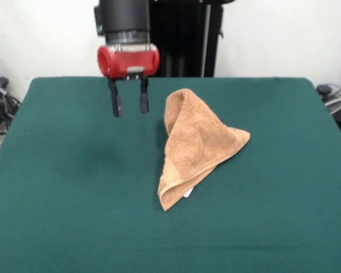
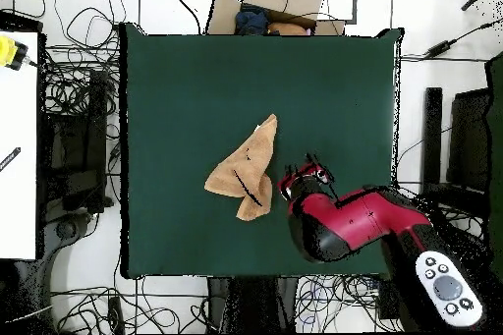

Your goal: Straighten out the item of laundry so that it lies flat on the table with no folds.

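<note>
In the front view the end effector (image 1: 129,104) hangs in the upper left-centre of the frame, its two dark fingers (image 1: 117,106) pointing straight down with a clear gap between them and nothing held; their tips appear to be above the table (image 1: 57,187), not touching it. Just to its right in that view lies the item of laundry (image 1: 191,147), near the middle of the table and well clear of every edge. It is plainly not flat: it is gathered into a rough wedge, with a raised rounded hump at the upper end, a corner jutting right, and a narrow doubled-over tip at the lower end where a small white label (image 1: 187,194) peeks out. Its long axis runs from upper centre down toward lower centre in the front view; in the overhead view the item of laundry (image 2: 245,171) slants from upper right to lower left, with the end effector (image 2: 306,169) just beside its right flank. By my reading the unfolding is barely begun, and this is a reach between grasps. The next move probably calls for descending onto an exposed corner or edge, pinching one layer only, and drawing it outward away from the heap.
</note>
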{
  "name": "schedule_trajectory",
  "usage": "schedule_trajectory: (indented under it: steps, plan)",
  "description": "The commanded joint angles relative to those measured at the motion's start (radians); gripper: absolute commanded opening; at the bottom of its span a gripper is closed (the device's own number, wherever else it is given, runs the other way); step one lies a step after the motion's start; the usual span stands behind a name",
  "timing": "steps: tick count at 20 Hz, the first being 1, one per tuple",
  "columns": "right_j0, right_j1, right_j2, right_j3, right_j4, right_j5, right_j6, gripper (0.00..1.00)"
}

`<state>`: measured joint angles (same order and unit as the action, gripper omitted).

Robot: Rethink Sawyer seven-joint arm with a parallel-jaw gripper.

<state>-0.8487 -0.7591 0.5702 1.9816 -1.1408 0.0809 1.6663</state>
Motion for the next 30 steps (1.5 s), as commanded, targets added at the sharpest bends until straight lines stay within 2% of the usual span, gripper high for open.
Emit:
schedule_trajectory:
  steps: [1, 4, 8, 13, 18, 25, 27, 30]
  plan:
    - [0.022, 0.33, 0.046, -0.051, -0.159, 0.005, -0.066, 1.0]
    - [0.096, 0.311, -0.042, -0.036, -0.17, -0.106, 0.05, 1.0]
    - [0.151, 0.205, -0.062, 0.037, -0.105, -0.08, 0.093, 1.0]
    - [0.225, 0.143, -0.101, 0.086, -0.028, -0.087, 0.144, 1.0]
    - [0.228, 0.124, -0.091, 0.104, 0.006, -0.066, 0.128, 1.0]
    - [0.192, 0.104, -0.076, 0.145, 0.031, -0.041, 0.105, 1.0]
    - [0.228, 0.048, -0.119, 0.198, 0.058, -0.066, 0.142, 1.0]
    - [0.268, 0.033, -0.159, 0.214, 0.082, -0.088, 0.164, 1.0]
